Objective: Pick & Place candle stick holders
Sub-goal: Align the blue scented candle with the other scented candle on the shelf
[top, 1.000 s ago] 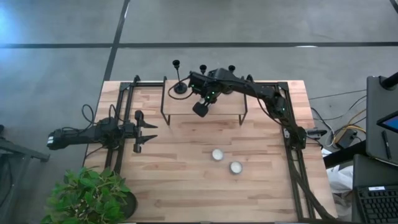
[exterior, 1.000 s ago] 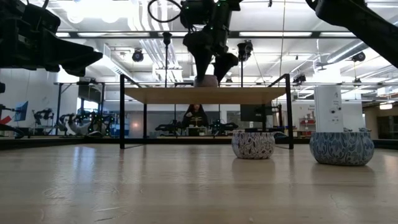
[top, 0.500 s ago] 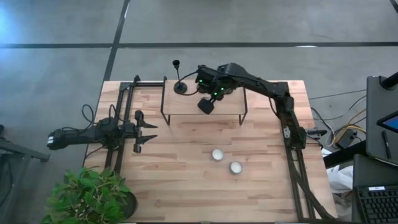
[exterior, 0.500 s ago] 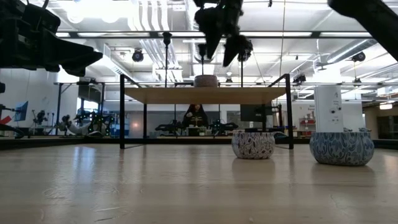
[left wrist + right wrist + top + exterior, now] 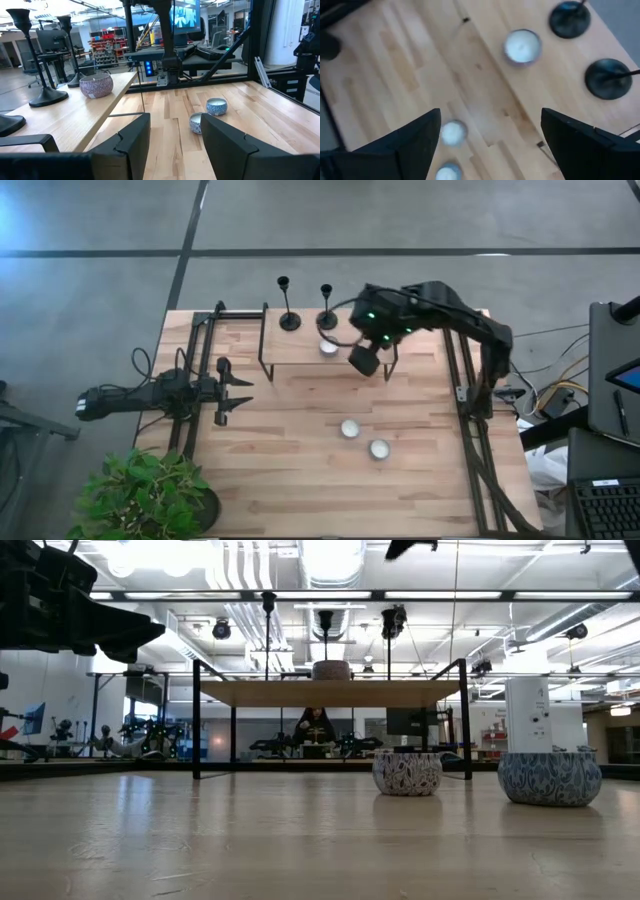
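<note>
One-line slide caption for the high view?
Right gripper open above the shelf, beside the candle stick holders; left gripper waits.

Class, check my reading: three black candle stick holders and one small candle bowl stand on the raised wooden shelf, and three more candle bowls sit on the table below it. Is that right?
Not quite. The high view shows only two candle bowls on the table, not three. The rest holds: three candle stick holders and one small candle bowl stand on the raised shelf.

- Raised shelf (image 5: 300, 352) at table's (image 5: 300, 470) rear: three candle stick holders (image 5: 289, 320) (image 5: 327, 318) side by side; candle bowl (image 5: 328, 348) in front of the middle one.
- Two candle bowls (image 5: 349, 428) (image 5: 379, 449) on table, forward of shelf.
- Plant (image 5: 145, 498) at front left corner.
</note>
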Motion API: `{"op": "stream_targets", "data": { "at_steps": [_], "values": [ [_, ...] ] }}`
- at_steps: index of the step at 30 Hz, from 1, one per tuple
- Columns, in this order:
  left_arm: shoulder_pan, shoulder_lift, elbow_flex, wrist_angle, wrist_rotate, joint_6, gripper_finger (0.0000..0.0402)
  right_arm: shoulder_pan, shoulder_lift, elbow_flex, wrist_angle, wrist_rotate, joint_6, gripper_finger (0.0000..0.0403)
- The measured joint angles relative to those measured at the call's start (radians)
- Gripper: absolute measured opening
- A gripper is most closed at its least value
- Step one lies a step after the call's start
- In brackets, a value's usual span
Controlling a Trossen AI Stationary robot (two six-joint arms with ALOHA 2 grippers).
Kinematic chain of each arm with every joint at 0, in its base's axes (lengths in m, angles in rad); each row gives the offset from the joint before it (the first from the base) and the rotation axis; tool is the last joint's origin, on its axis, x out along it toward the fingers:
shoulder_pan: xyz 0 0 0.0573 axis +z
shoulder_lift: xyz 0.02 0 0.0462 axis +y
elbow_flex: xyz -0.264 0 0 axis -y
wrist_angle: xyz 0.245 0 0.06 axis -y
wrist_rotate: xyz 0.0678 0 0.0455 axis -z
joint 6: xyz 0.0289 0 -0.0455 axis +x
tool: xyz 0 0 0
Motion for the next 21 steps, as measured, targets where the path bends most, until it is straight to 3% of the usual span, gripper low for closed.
{"op": "stream_targets", "data": {
  "at_steps": [10, 21],
  "values": [
    [0.0, 0.0, 0.0, 0.0, 0.0, 0.0, 0.0181, 0.229, -0.112, -0.117, 0.001, 0.0, 0.007, 0.0327],
    [0.0, 0.0, 0.0, 0.0, 0.0, 0.0, 0.0181, 0.452, -0.187, -0.364, 0.0, -0.001, 0.218, 0.0328]
  ]
}}
